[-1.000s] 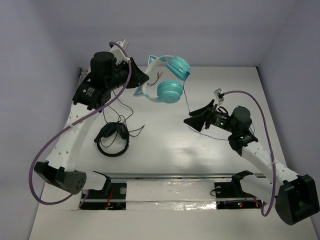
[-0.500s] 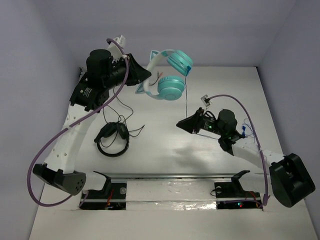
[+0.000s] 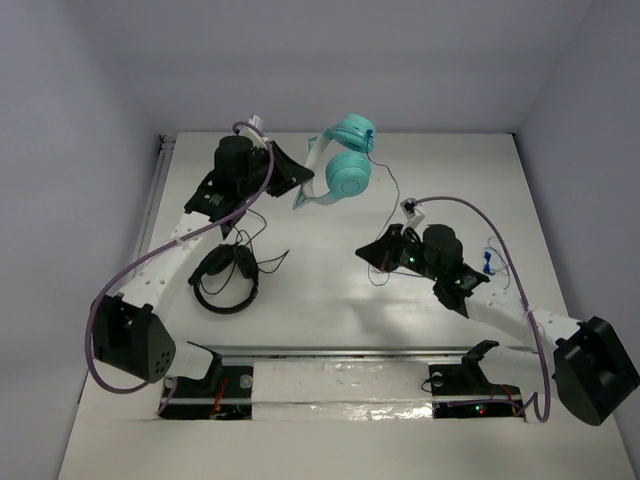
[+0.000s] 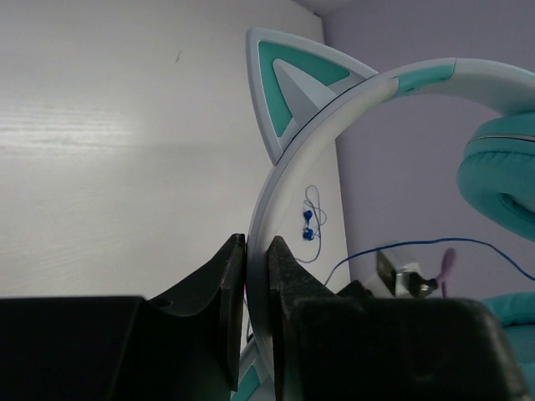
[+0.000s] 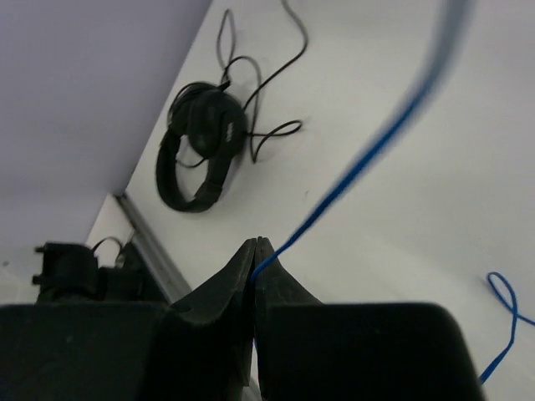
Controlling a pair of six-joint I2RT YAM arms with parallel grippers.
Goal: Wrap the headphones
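Headphones headband clamped in left pincer; right pincer pinches their blue cord.

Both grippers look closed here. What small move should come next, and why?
Probably the right gripper should carry the cord up toward the headphones to begin a loop around them. Its jaws are pinched on the thin blue cord, the left gripper clamps the headband, and the cord runs loose between them.
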